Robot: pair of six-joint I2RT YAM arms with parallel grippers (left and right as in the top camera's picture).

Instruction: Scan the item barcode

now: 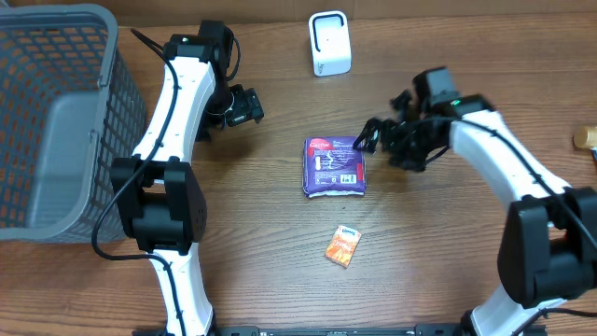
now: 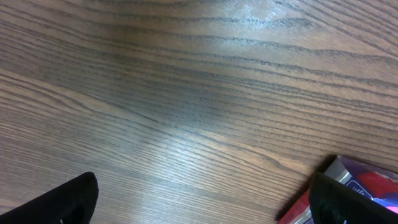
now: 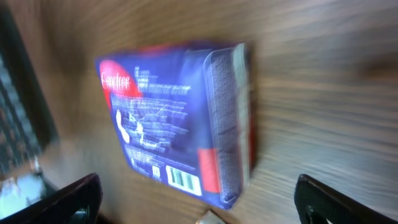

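Grey mesh basket [image 1: 56, 56] at left, small orange sachet [image 1: 343, 246] on wood-grain table [image 1: 280, 289] near front

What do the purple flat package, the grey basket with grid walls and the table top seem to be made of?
Purple flat package: probably thin plastic film, glossy; its folded end seam shows. Grey basket: likely moulded plastic, matte; even grid of holes. Table top: wood or wood-look laminate, slight sheen; long grain lines.

Left fingers [image 2: 62, 202] and right fingers [image 3: 68, 200] wide apart
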